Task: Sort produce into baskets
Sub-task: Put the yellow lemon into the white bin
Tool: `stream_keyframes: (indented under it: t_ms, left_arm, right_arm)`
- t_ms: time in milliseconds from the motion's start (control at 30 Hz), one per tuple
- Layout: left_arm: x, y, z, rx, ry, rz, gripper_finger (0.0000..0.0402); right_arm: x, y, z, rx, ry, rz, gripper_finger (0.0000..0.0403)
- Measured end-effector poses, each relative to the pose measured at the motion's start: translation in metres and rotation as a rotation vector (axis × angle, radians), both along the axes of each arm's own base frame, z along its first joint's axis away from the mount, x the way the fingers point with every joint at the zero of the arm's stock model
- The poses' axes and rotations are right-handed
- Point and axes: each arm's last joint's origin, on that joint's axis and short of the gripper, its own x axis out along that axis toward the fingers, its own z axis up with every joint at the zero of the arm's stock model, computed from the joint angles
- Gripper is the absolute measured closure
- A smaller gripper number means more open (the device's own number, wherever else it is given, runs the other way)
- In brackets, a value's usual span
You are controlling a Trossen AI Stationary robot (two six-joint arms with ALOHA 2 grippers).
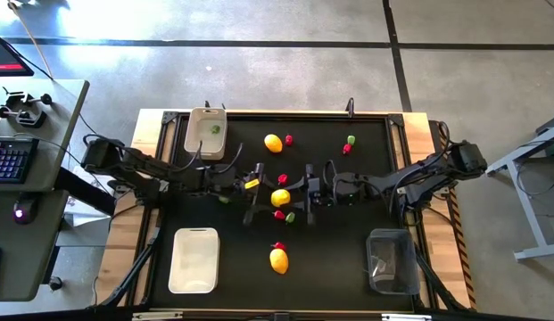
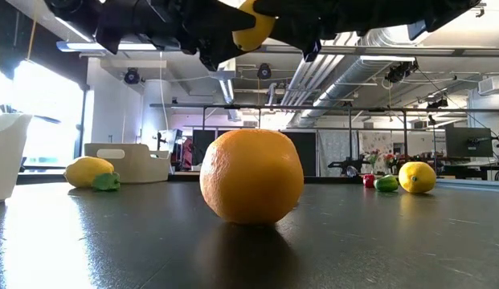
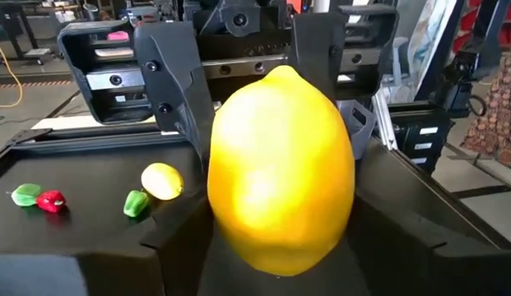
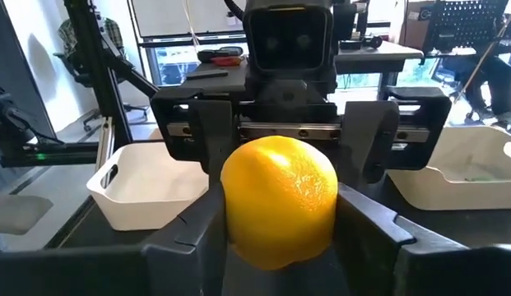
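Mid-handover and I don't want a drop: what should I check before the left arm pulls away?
1. Right end effector closed on the lemon: ok.
2. Left end effector fingers apart, off the lemon: not yet.
3. Lemon lifted clear of the table: ok, the low view shows it aloft.
4. Clear bin on the right arm's side unobstructed: ok.
5. Which basket takes lemons: cannot tell.
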Motion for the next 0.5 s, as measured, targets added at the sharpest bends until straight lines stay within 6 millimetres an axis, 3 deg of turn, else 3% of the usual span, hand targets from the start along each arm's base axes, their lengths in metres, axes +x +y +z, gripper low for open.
stream_keyframes:
  t_ms: [300, 500]
  left_arm:
    - [-0.0002, 0.0, -0.0007, 0.038, 0.002, -0.018, 0.0247]
    - [-0.0007, -0.0008, -0.0021, 0.055, 0.023, -0.035, 0.025]
  right_arm:
    - [-0.0001, -0.0008, -0.0003, 0.001, 0.002, -0.048, 0.0139]
    - [-0.0029, 0.0022, 0.0051, -0.028, -0.019, -0.042, 0.0101]
